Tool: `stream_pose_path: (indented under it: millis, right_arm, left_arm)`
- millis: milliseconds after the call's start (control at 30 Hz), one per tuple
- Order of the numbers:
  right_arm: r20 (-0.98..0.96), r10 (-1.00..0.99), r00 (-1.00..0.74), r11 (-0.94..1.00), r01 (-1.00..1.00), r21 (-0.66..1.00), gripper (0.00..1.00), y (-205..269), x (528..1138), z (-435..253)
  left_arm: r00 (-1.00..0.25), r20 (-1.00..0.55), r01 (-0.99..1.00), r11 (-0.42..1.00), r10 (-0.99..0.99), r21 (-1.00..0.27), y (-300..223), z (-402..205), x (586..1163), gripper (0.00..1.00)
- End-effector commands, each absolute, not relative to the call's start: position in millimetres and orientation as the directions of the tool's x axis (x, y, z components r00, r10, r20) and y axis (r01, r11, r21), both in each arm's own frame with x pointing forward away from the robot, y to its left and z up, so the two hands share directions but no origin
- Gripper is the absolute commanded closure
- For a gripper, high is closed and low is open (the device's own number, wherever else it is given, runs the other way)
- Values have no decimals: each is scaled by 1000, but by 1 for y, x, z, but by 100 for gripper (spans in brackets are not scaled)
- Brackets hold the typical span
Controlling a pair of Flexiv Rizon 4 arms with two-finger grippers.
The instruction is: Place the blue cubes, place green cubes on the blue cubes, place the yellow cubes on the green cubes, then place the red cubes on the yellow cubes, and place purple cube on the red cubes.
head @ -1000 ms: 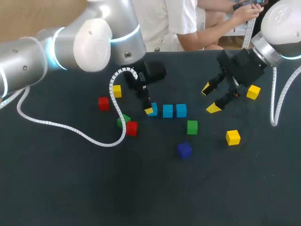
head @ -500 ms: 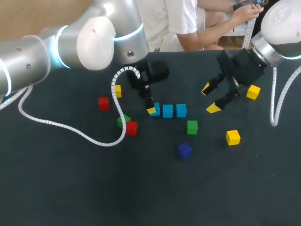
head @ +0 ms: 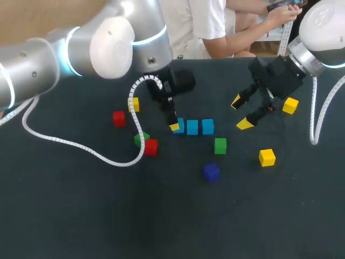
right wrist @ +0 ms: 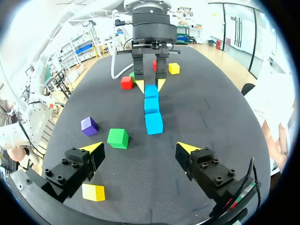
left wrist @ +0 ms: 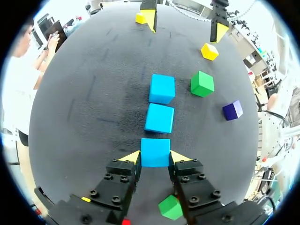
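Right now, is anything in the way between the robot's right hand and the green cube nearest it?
No, nothing visible. Only bare table lies between the open right hand and the green cube. The row of blue cubes sits off to the side, and the purple cube lies past the green one.

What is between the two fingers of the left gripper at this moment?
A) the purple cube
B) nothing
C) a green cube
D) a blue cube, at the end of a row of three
D: in the left wrist view the blue cube sits between the yellow tips of the left gripper, in line with a second blue cube and a third blue cube ahead.
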State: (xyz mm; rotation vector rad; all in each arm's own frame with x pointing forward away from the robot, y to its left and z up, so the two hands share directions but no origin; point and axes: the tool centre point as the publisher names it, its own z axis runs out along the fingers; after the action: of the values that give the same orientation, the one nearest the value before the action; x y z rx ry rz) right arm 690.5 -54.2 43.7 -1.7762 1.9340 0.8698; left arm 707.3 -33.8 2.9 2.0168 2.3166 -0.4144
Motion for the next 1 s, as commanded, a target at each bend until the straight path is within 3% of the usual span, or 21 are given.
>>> stream_pose_path:
  millis: [33, 1000]
  right_arm:
    - [-647, -750, -134, 13, -982, 188, 0, -54, 690, 43]
    - [-647, -750, -134, 13, -982, 188, 0, -54, 690, 43]
  left_arm:
    - [-160, -208, 975, 122, 965, -185, -32, -2, 706, 100]
    - [-170, -208, 974, 132, 963, -185, -29, -7, 711, 100]
